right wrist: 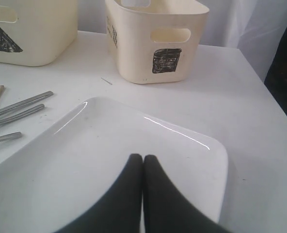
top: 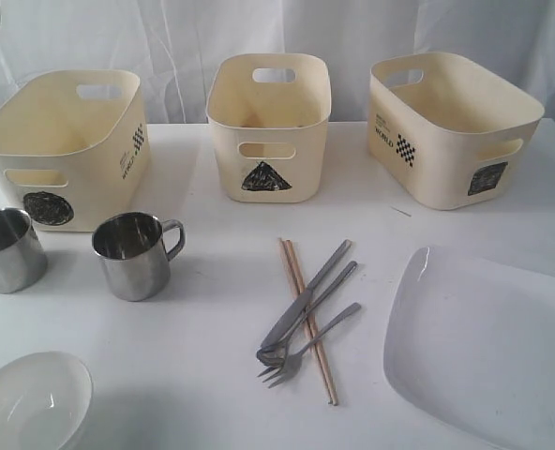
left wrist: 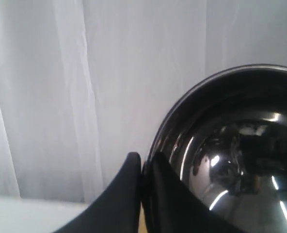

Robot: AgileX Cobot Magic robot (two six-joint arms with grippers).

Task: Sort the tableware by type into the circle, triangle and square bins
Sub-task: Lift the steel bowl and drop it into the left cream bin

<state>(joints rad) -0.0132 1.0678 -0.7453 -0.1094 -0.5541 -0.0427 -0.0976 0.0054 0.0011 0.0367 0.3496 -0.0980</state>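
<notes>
Steel bowl (left wrist: 240, 160) rim pinched in left claw (left wrist: 144, 158), right claw (right wrist: 142, 158) closed empty over white plate (right wrist: 85, 160)

Staged test setup: white table (top: 212, 337), white curtain (top: 352, 28) backdrop

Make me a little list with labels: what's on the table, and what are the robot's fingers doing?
bins: circle bin, triangle bin, square bin, in a row on the far side
mugs: two steel mugs, in front of the circle bin
white bowl: near left corner
middle: grey cutlery piled across the chopsticks
plate: large, white, near right
left fingers: shut on the steel bowl at its rim
right fingers: shut, empty, above the plate
</notes>
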